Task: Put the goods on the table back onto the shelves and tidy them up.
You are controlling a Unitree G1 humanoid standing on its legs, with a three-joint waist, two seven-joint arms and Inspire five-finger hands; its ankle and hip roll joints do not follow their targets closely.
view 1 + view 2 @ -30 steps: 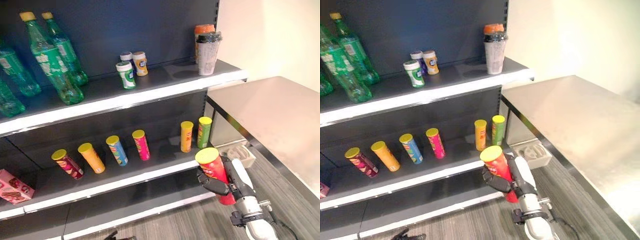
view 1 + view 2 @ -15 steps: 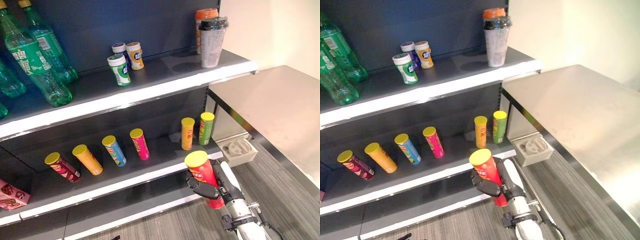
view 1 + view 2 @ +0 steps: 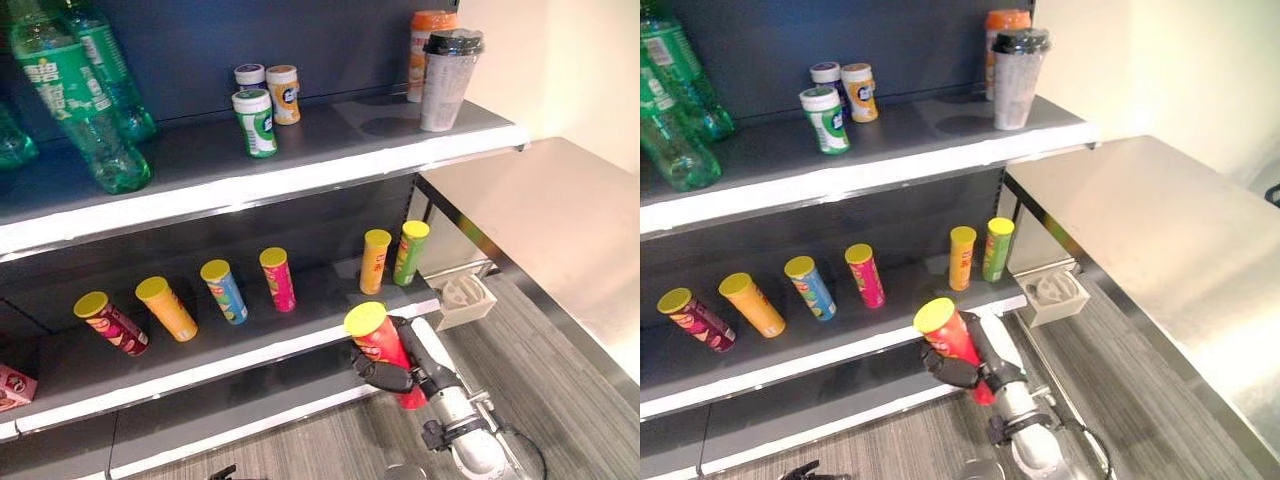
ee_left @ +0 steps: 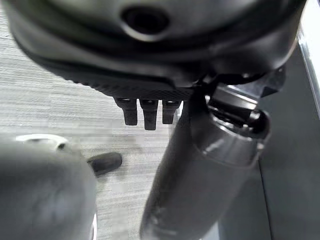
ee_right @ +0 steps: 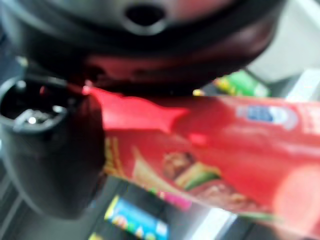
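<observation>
My right hand (image 3: 388, 373) is shut on a red chip can (image 3: 386, 346) with a yellow lid, its fingers curled round the can's middle. The can is tilted, lid towards the shelves, just in front of the white edge of the lower shelf (image 3: 300, 345) and below the yellow can (image 3: 375, 262) and green can (image 3: 410, 253). The right wrist view shows the red can (image 5: 225, 150) close up against the thumb (image 5: 45, 150). My left hand (image 4: 150, 75) hangs over the grey floor, fingers relaxed and empty.
Several more chip cans, among them an orange can (image 3: 166, 308) and a pink can (image 3: 277, 279), lean on the lower shelf. Green bottles (image 3: 80, 100), small jars (image 3: 258, 122) and cups (image 3: 448, 80) stand on the upper shelf. A steel table (image 3: 540, 220) lies right, a white tray (image 3: 465, 298) beside it.
The camera has shifted. Against the shelves, my right hand has carried the red can to the left and closer to the lower shelf's edge.
</observation>
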